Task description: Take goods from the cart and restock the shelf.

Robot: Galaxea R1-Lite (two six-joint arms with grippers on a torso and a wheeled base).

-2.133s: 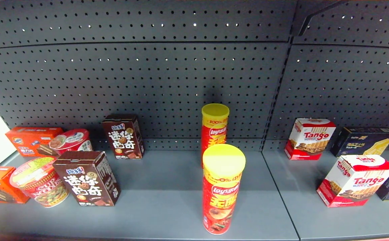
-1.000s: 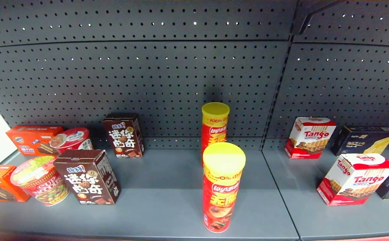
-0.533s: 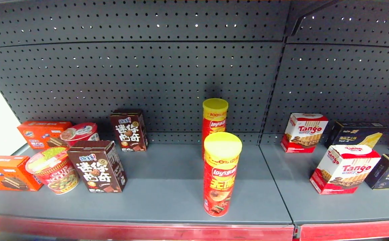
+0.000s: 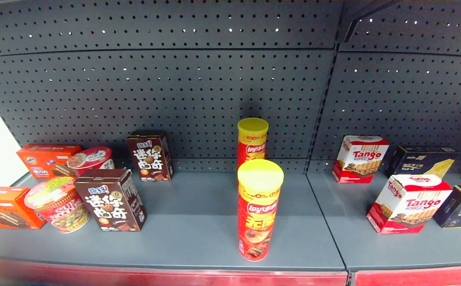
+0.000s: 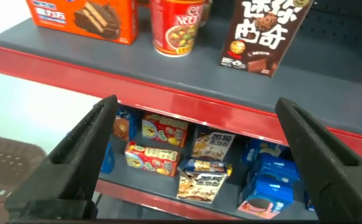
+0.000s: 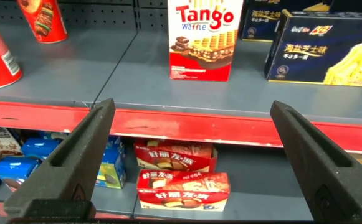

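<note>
Both my claws are released and carry nothing. The left claw has its jaws spread wide just off the red lip of the shelf, and the right claw stands the same way further along that lip.

The shelf spans the lower half of the head view. At lower centre the front can stands upright near the edge, with the back can straight behind it by the pegboard. I judge they are lined front to back so that each product keeps its own lane. The lower left follows the same order: brown boxes, noodle cups and orange boxes, one of each ahead of its twin. At lower right the wafer boxes and dark boxes follow suit.

Every label faces outward, as a shopper would want it. The cans wear red wraps with large yellow characters under yellow lids, and I leave the print itself unread. Under the lip, a lower shelf holds small packs.

With both claws free, I judge the step in hand is fetching the next item from the cart. The bare deck between the brown boxes and the cans looks the likeliest slot.
</note>
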